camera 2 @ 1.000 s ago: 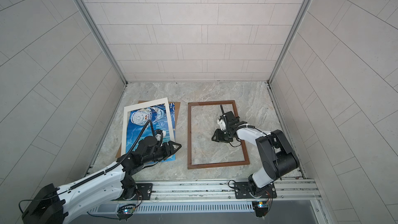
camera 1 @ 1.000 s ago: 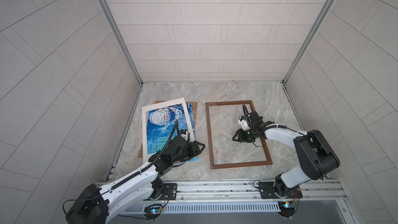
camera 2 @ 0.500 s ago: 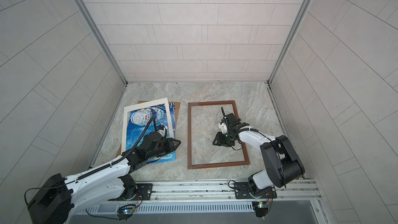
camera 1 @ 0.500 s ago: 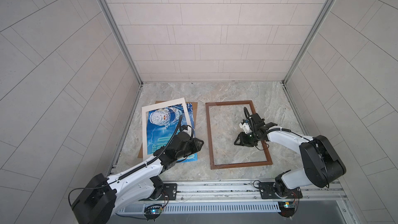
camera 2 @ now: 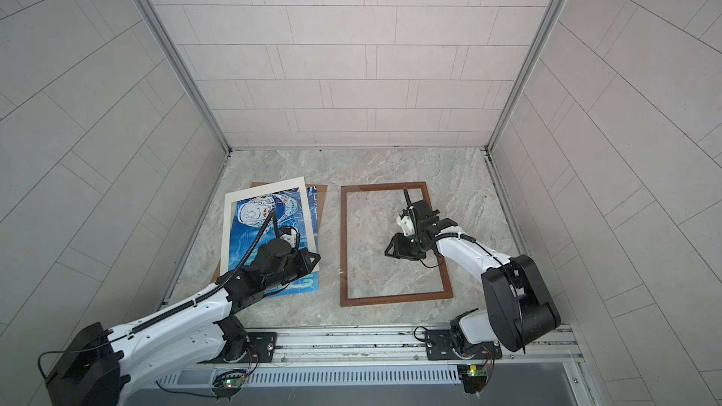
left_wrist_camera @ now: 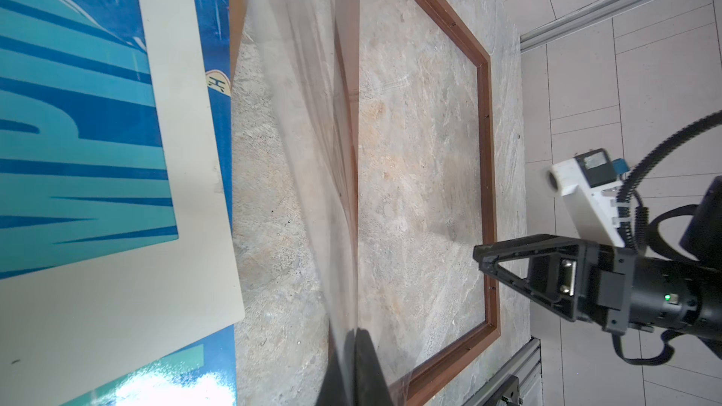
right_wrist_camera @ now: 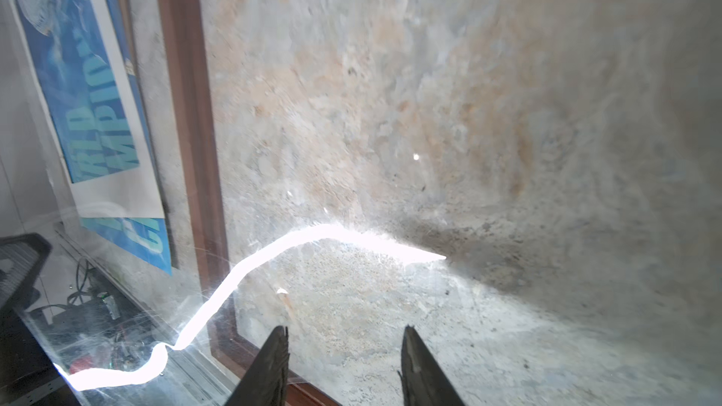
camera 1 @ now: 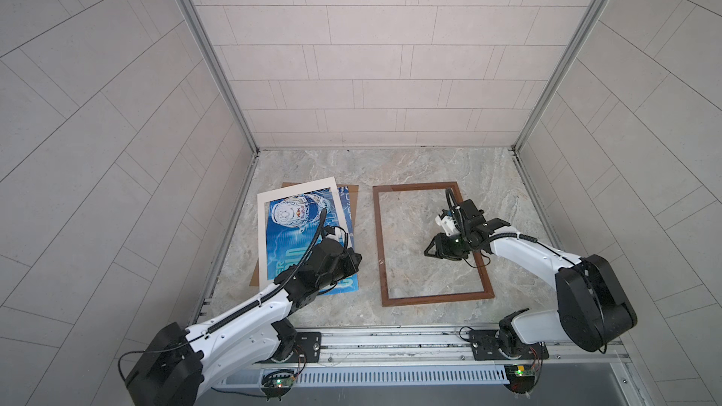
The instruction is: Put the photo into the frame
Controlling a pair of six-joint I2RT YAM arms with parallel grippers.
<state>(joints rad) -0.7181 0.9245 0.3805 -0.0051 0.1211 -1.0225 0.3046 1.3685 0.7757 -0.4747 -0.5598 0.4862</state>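
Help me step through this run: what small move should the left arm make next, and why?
Probably raise the left gripper a little to test the hold: its fingers are shut on the edge of the clear sheet beside the frame. The right gripper hovers open over the frame; the photo lies partly under the white mat.

Both top views look steeply down from above the near edge onto the whole tabletop [camera 1: 410, 165]. Left wrist camera faces right, right wrist left, both close over the frame [left_wrist_camera: 484, 150].
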